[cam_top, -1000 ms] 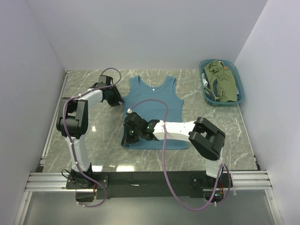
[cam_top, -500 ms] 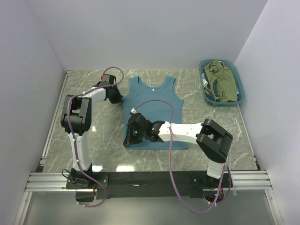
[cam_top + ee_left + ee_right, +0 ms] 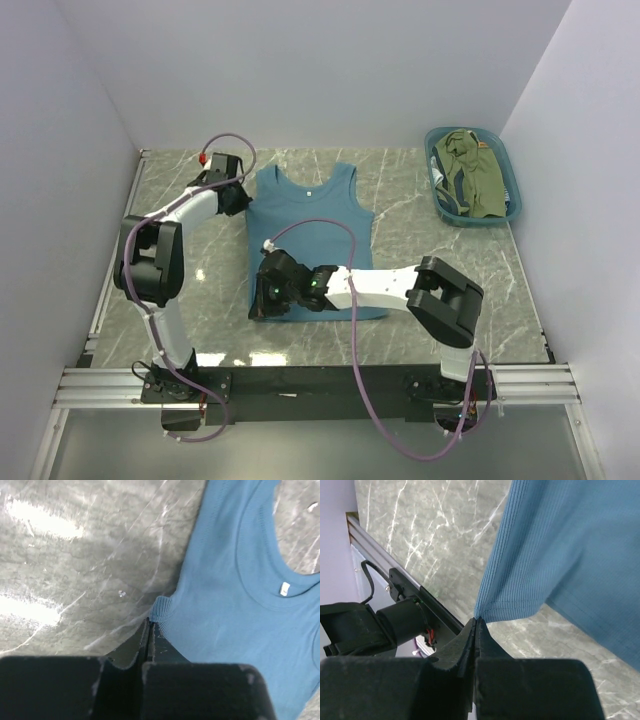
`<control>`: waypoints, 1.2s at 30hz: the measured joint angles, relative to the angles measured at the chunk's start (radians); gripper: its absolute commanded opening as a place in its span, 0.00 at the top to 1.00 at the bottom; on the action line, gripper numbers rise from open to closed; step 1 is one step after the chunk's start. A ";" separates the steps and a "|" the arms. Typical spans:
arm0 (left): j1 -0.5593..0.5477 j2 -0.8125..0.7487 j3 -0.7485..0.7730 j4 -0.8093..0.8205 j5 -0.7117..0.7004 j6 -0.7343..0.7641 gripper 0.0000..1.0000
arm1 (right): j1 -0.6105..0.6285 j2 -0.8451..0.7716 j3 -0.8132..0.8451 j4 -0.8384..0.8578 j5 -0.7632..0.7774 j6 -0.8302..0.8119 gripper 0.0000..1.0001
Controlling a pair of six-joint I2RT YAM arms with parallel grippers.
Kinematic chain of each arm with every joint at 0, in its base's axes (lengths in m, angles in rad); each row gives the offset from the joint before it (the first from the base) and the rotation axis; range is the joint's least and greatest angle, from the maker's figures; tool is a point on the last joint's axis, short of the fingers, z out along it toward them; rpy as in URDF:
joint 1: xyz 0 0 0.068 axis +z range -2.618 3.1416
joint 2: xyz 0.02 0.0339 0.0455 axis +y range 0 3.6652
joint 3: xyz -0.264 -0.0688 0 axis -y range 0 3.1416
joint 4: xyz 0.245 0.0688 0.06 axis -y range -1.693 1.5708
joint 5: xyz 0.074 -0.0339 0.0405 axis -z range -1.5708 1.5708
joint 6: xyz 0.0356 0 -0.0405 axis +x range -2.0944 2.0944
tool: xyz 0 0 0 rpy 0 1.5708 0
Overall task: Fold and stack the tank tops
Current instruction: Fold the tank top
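Along top's [image 3: 305,215] left edge | left gripper [image 3: 150,624] clamps far armhole, right gripper [image 3: 476,621] clamps near hem corner | thin pinches; your uneven pull may free a corner

Overhead plus 2 close-ups, apparently above tank top [image 3: 300,200]

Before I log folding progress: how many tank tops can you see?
2. A blue tank top lies flat on the table; an olive one is bunched in the basket. More may be hidden under it.
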 measured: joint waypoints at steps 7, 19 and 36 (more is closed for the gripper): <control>-0.079 0.041 0.119 -0.066 -0.047 0.006 0.99 | -0.035 -0.080 -0.105 0.034 0.003 0.016 1.00; -0.252 0.200 0.292 -0.132 -0.089 0.005 1.00 | -0.111 -0.313 -0.447 0.138 0.029 0.077 1.00; -0.314 0.252 0.339 -0.146 -0.115 0.006 0.98 | -0.128 -0.357 -0.607 0.217 0.073 0.129 1.00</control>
